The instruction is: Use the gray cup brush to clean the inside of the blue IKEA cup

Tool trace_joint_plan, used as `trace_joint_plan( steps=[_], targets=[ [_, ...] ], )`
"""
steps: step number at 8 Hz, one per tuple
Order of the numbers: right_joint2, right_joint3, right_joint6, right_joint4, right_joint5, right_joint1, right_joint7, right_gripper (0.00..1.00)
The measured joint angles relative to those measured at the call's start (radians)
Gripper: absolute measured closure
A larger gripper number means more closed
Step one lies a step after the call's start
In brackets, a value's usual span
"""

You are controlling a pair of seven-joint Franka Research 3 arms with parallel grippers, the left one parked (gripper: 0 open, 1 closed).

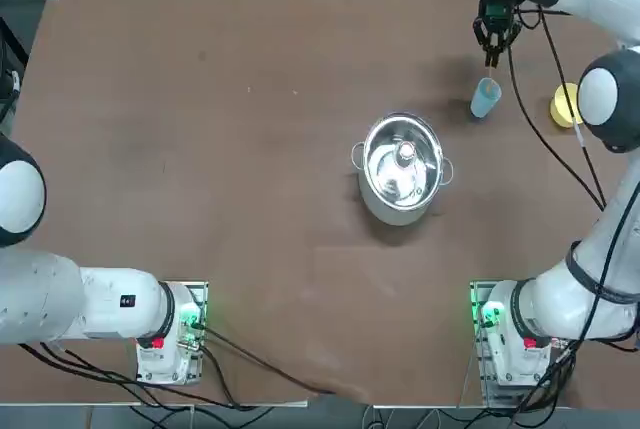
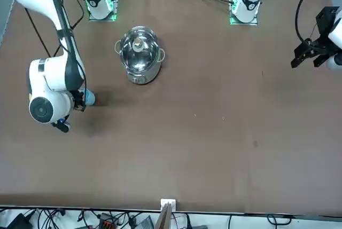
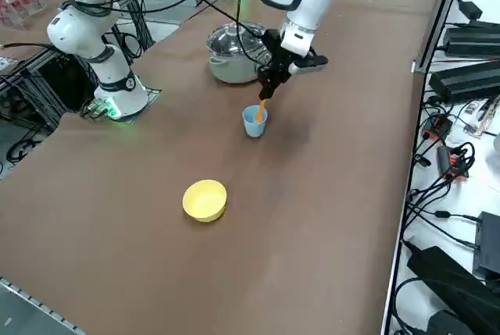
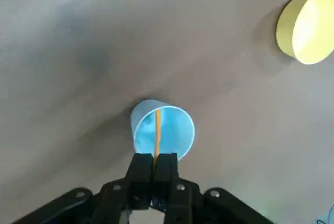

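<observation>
Orange brush handle held down into the blue cup

Orange and thin, the gray cup brush (image 4: 156, 132) runs as a straight stick from the right gripper (image 4: 155, 167) into the mouth of the blue IKEA cup (image 4: 163, 128); its head cannot be made out. The jaws are clenched on the handle's upper end, directly above the cup. The cup is a small light-blue tapered tumbler without a handle, standing upright on the brown worktop (image 1: 200, 149), between the steel pot (image 1: 402, 171) and the yellow cup (image 1: 564, 105), apart from both.
</observation>
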Motion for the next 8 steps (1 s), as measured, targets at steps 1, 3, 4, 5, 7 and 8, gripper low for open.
trace_joint_plan(
  steps=[1,3,4,5,7,8],
  targets=[
    [0.000,0.002,0.001,0.001,0.012,0.003,0.000,0.97],
    [-0.001,0.004,-0.005,0.006,0.031,0.010,0.000,0.97],
    [-0.005,0.004,-0.029,0.013,0.032,0.011,-0.001,0.97],
    [-0.010,0.003,-0.067,0.029,0.032,0.010,-0.002,0.97],
    [-0.017,-0.003,-0.176,0.098,0.031,0.008,-0.037,0.97],
    [-0.022,-0.008,-0.231,0.129,0.019,0.004,-0.064,0.97]
  ],
)
